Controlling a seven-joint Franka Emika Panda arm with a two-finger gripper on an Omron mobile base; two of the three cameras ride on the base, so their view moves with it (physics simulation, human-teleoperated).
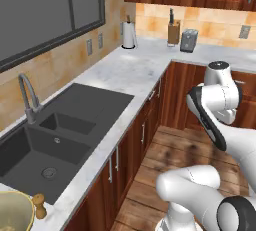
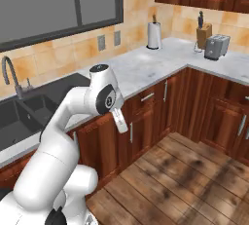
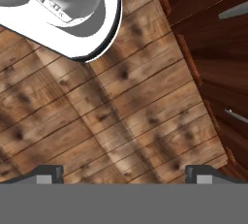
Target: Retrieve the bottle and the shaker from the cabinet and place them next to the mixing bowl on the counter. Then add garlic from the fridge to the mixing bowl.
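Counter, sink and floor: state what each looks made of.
Counter: white stone, likely marble, going by its grey veins and smooth sheen. Sink: dark matt basin, possibly composite or coated metal; the look leaves it open. Floor: brown wooden planks, showing grain, knots and board seams.

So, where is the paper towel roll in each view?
Left base view: paper towel roll at top centre, on the counter by the tiled wall.
Right base view: roll at upper right of centre, on the counter.
Hand view: wood floor and cabinet fronts here.
Shared landmark: toaster, right of the roll in both base views.
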